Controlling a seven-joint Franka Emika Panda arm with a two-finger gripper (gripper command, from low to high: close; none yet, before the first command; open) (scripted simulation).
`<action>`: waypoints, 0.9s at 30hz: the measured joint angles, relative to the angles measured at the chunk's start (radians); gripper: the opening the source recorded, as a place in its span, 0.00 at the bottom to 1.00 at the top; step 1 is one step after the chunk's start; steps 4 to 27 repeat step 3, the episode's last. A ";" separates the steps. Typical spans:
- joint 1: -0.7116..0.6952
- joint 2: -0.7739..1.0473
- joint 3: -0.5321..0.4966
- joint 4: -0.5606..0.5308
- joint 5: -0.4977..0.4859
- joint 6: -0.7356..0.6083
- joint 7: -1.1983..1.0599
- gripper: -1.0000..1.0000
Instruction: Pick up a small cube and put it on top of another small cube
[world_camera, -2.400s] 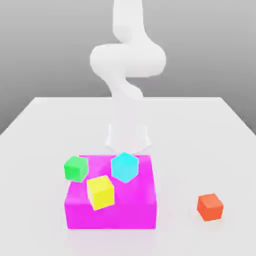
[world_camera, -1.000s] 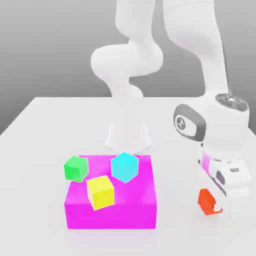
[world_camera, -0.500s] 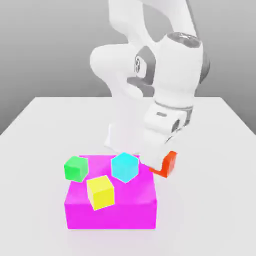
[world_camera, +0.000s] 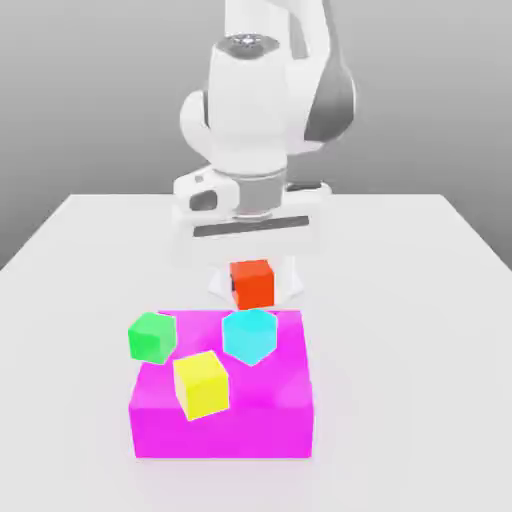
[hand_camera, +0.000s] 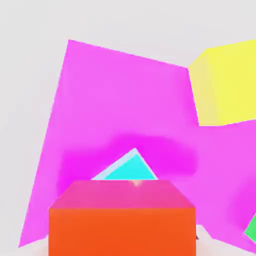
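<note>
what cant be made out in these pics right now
- Cyan cube: in the hand view, mostly hidden behind the red-orange cube.
- Yellow cube: cut off by the hand view's edge.
- Green cube: only a corner in the hand view, the rest cut off by the edge.
- Magenta block: its back side is turned away in the exterior view.

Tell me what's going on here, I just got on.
The robot arm's gripper is gripping the red-orange cube, held up just above the light-blue cube. That one sits on the big pink block, along with the yellow cube and green cube. The carried cube is not stacked yet.
</note>
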 joint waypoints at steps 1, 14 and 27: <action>0.000 0.000 0.000 0.000 0.000 0.000 0.000 1.00; 0.000 0.000 0.000 0.000 0.000 0.000 0.000 1.00; 0.000 0.000 0.000 0.000 0.000 0.000 0.000 1.00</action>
